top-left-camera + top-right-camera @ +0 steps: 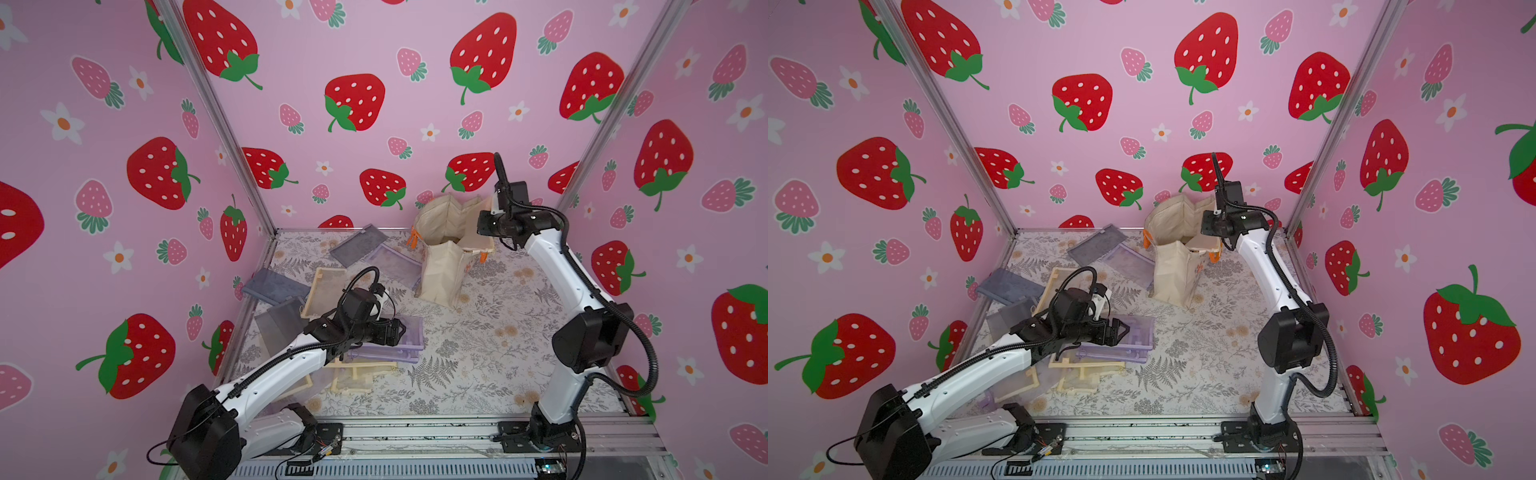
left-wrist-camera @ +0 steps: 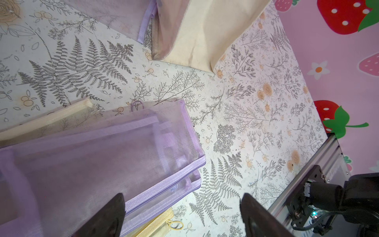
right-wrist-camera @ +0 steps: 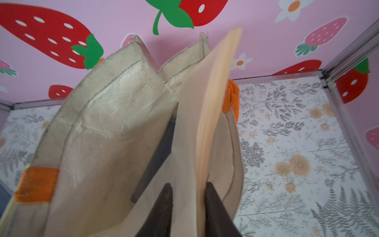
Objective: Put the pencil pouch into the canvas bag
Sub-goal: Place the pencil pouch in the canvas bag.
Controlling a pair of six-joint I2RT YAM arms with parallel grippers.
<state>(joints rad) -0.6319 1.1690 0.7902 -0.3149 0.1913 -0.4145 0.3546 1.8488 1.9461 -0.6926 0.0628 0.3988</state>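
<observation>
The canvas bag (image 1: 440, 270) (image 1: 1173, 272) stands open at the back of the table, cream with orange handles (image 3: 35, 184). My right gripper (image 3: 187, 184) (image 1: 482, 232) hangs over its mouth. A cream pencil pouch (image 3: 207, 115) stands on edge between the fingers, blurred, reaching down into the bag. The jaws are slightly apart, one finger clear of the pouch. A dark flat pouch (image 3: 158, 156) lies inside the bag. My left gripper (image 2: 182, 197) (image 1: 399, 330) (image 1: 1121, 330) is wide open above the edge of a purple mesh pouch (image 2: 102, 160) and holds nothing.
Several more pouches lie on the left half of the floral table: grey ones (image 1: 357, 245) (image 1: 272, 286), a cream one (image 1: 328, 286), a purple one (image 1: 395, 262) and a yellow one (image 2: 158, 223). Pink walls close three sides. A metal rail (image 1: 415, 432) runs along the front.
</observation>
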